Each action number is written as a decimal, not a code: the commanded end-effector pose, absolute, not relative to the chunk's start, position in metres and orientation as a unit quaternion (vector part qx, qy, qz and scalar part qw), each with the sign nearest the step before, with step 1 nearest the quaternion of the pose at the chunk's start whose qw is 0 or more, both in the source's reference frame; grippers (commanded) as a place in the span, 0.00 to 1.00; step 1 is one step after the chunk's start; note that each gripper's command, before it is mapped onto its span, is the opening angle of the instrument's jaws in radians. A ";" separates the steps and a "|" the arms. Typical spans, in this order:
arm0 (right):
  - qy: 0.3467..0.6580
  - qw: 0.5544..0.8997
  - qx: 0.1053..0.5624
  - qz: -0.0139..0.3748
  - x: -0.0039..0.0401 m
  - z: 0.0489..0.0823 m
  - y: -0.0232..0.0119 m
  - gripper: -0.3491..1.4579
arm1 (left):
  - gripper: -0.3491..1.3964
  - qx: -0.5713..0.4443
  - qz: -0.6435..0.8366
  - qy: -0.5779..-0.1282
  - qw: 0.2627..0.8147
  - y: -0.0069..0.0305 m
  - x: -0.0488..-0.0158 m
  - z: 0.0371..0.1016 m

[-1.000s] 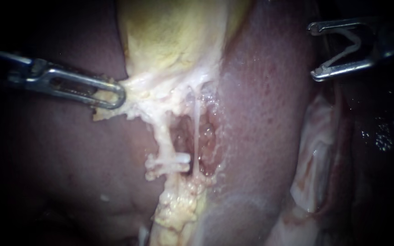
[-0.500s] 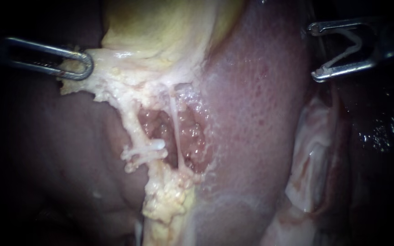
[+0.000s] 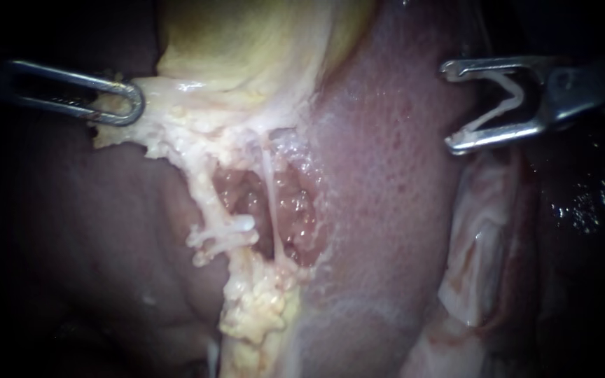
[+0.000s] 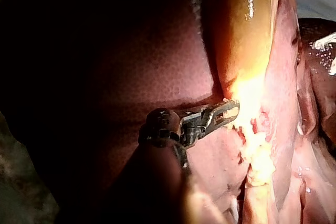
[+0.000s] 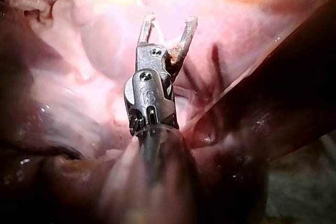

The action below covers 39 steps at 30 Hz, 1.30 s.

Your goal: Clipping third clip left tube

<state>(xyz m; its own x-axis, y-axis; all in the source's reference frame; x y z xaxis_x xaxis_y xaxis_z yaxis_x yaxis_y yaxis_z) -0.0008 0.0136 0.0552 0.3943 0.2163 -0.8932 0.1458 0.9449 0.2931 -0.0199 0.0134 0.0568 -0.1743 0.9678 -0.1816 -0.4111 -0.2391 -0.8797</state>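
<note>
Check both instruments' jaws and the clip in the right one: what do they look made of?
Jaws of the right instrument: bare metal, silvery and polished, judging by bright glints along their edges. The clip held between them: off-white, matte, no glint; looks like plastic, though dull coated metal can't be ruled out. Jaws of the left instrument, shut on pale tissue: same shiny metal look.

The left tool [image 3: 133,102] sits left of the gallbladder [image 3: 260,42]; a clip [image 3: 507,103] lies inside the right tool [image 3: 449,107].
</note>
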 end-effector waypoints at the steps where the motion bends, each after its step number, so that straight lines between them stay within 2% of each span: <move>1: 0.550 0.817 0.171 0.029 0.0000 0.0554 0.0132 0.47 | 0.00 -0.395 0.681 -0.352 0.507 0.0133 -0.0199 0.0568; 11: 0.565 0.787 0.232 0.088 0.0061 0.0574 0.0097 0.47 | 0.00 -0.395 0.681 -0.351 0.507 0.0132 -0.0200 0.0569; 17: 0.573 0.770 0.260 0.106 0.0090 0.0587 0.0078 0.47 | 0.00 -0.395 0.681 -0.351 0.507 0.0132 -0.0200 0.0569; 29: 0.585 0.741 0.304 0.123 0.0135 0.0608 0.0052 0.46 | 0.00 -0.396 0.681 -0.349 0.508 0.0132 -0.0200 0.0570; 39: 0.581 0.741 0.309 0.134 0.0156 0.0650 0.0042 0.46 | 0.00 -0.396 0.681 -0.349 0.508 0.0131 -0.0200 0.0570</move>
